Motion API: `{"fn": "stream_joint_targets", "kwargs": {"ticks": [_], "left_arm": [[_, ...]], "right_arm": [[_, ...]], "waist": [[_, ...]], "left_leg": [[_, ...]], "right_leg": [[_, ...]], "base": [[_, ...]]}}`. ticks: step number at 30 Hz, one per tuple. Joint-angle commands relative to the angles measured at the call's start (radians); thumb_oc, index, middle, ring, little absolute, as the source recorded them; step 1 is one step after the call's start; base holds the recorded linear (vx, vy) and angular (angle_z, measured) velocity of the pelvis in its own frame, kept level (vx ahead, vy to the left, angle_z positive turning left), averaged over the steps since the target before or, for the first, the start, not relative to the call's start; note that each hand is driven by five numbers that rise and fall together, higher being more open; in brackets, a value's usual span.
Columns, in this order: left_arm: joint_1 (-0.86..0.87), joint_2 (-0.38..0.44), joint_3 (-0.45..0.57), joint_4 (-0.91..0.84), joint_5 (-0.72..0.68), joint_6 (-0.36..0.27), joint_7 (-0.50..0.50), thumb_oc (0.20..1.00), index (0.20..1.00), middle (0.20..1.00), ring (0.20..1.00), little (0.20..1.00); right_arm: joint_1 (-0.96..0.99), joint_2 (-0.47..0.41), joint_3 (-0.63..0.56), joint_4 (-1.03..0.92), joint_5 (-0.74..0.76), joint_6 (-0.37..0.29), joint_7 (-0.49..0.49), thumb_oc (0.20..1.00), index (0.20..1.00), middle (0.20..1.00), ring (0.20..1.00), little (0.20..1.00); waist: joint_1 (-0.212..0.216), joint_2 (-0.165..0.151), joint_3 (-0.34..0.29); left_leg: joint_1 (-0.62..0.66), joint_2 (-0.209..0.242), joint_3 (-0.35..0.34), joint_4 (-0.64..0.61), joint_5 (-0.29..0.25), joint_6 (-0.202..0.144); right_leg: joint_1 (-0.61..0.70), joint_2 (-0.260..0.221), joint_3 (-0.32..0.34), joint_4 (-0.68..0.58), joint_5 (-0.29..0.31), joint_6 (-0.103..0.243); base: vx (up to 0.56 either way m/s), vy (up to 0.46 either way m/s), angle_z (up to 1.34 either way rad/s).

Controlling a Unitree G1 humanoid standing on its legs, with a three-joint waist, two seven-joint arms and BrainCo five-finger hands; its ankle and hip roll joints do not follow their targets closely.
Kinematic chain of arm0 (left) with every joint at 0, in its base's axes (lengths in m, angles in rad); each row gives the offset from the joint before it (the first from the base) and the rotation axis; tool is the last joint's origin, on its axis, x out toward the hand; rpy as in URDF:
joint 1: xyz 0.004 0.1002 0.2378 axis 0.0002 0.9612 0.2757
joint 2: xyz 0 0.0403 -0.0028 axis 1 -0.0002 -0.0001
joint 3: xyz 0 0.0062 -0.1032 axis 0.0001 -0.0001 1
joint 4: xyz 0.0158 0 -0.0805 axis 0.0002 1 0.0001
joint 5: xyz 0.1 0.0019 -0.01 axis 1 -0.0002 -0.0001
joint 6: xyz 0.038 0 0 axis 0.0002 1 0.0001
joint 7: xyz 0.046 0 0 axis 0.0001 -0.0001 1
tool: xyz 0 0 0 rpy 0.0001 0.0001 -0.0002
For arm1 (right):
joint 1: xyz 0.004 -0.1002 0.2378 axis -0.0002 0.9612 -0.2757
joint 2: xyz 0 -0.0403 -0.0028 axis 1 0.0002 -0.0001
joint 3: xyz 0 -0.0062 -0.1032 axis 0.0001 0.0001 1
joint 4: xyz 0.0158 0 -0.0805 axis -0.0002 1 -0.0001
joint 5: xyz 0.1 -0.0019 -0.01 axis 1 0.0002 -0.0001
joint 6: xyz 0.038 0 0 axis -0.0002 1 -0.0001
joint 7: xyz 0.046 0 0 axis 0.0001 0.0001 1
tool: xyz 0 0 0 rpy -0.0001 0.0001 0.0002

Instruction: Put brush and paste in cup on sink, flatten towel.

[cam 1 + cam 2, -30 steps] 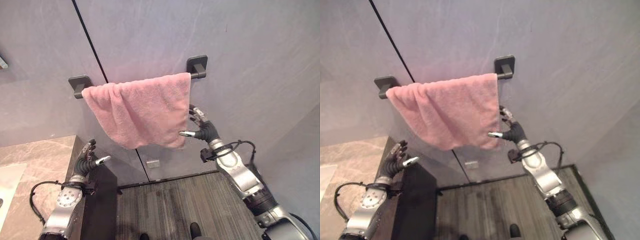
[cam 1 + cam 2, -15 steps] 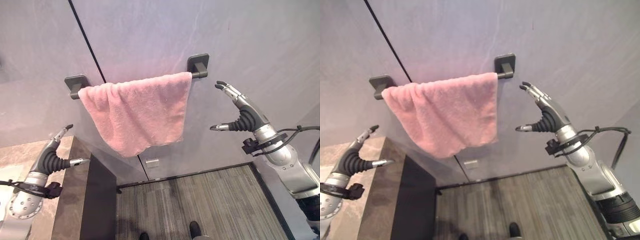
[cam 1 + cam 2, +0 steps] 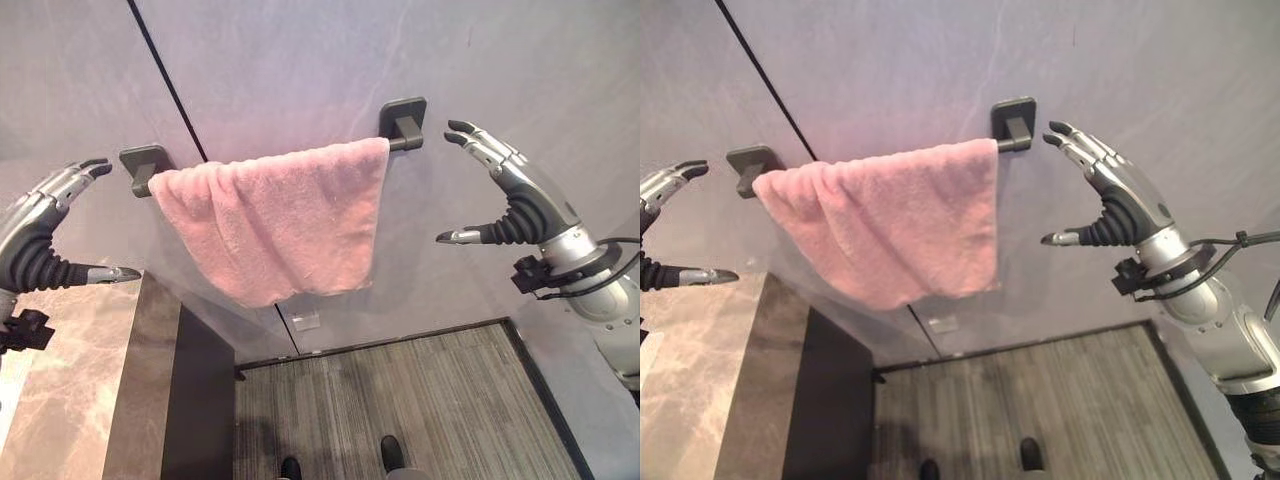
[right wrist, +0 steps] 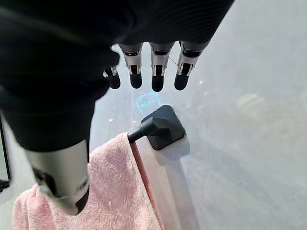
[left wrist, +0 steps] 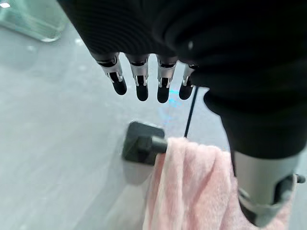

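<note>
We see a pink towel [image 3: 275, 225] draped over a dark wall rail [image 3: 402, 143], bunched in folds toward the rail's left bracket [image 3: 142, 164] and hanging flatter at the right, where its upper edge reaches almost to the right bracket [image 3: 403, 118]; its lower hem sags to a rounded point left of centre. Our left robot hand [image 3: 40, 235] is raised at the left side of the scene, level with the left bracket and apart from the cloth, fingers straight and spread from the thumb, holding nothing. Our right robot hand [image 3: 515, 200] is lifted just right of the right bracket, near the grey wall [image 3: 300, 70], fingers extended and thumb pointing toward the towel's right edge, touching neither cloth nor rail. In our left wrist view the fingertips [image 5: 142, 91] hang above the left bracket [image 5: 139, 143] and the towel's end [image 5: 187, 187]. A marbled bench [image 3: 70, 390] with a dark side panel sits at lower left, above a grey striped floor [image 3: 400, 400].
</note>
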Motion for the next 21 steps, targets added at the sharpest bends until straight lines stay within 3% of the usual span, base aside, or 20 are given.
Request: {"fn": "stream_joint_targets", "kwargs": {"ticks": [1, 4, 11, 17, 21], "left_arm": [[-0.058, 0.112, 0.037, 0.060, -0.044, -0.031, 0.046, 1.000, 1.000, 1.000, 1.000, 1.000], [-0.105, 0.160, 0.002, 0.085, -0.064, -0.031, 0.041, 1.000, 1.000, 1.000, 1.000, 1.000], [-0.170, 0.182, -0.051, 0.123, -0.089, -0.030, 0.038, 1.000, 1.000, 1.000, 1.000, 1.000], [-0.154, 0.212, -0.023, 0.117, -0.081, -0.022, 0.031, 1.000, 1.000, 1.000, 1.000, 1.000], [-0.131, 0.234, 0.007, 0.107, -0.087, -0.016, 0.018, 1.000, 1.000, 1.000, 1.000, 1.000]], "right_arm": [[-0.065, -0.037, 0.039, 0.008, 0.019, -0.027, -0.019, 1.000, 1.000, 1.000, 1.000, 1.000], [-0.127, -0.031, 0.095, 0.036, 0.019, -0.024, -0.022, 1.000, 1.000, 1.000, 1.000, 1.000], [-0.270, -0.056, 0.180, 0.051, -0.006, -0.016, -0.031, 1.000, 1.000, 1.000, 1.000, 1.000], [-0.365, -0.101, 0.223, 0.044, -0.027, -0.008, -0.030, 1.000, 1.000, 1.000, 1.000, 1.000], [-0.466, -0.177, 0.276, 0.012, -0.024, -0.002, -0.005, 1.000, 1.000, 1.000, 1.000, 1.000]], "waist": [[-0.010, -0.050, -0.041], [-0.011, -0.038, -0.039], [-0.015, -0.024, -0.037], [-0.012, -0.025, -0.034], [-0.008, -0.042, -0.037]], "left_leg": [[-0.001, 0.025, -0.025, 0.002, 0.007, -0.033], [-0.003, 0.021, -0.018, 0.002, 0.008, -0.032], [-0.008, 0.017, -0.007, 0.002, 0.007, -0.031], [-0.014, 0.014, -0.004, 0.002, 0.007, -0.030], [-0.024, 0.015, -0.002, 0.002, 0.006, -0.032]], "right_leg": [[0.019, -0.099, -0.044, 0.006, -0.008, 0.083], [0.014, -0.102, -0.038, 0.006, -0.005, 0.087], [-0.002, -0.106, -0.029, 0.006, -0.001, 0.090], [-0.016, -0.105, -0.019, 0.006, 0.001, 0.091], [-0.025, -0.105, -0.020, 0.006, 0.001, 0.092]], "base": [[0.00, 0.000, 0.00], [0.00, 0.000, 0.00], [0.00, 0.006, -0.03], [0.00, 0.001, -0.04], [0.03, 0.008, -0.05]]}}
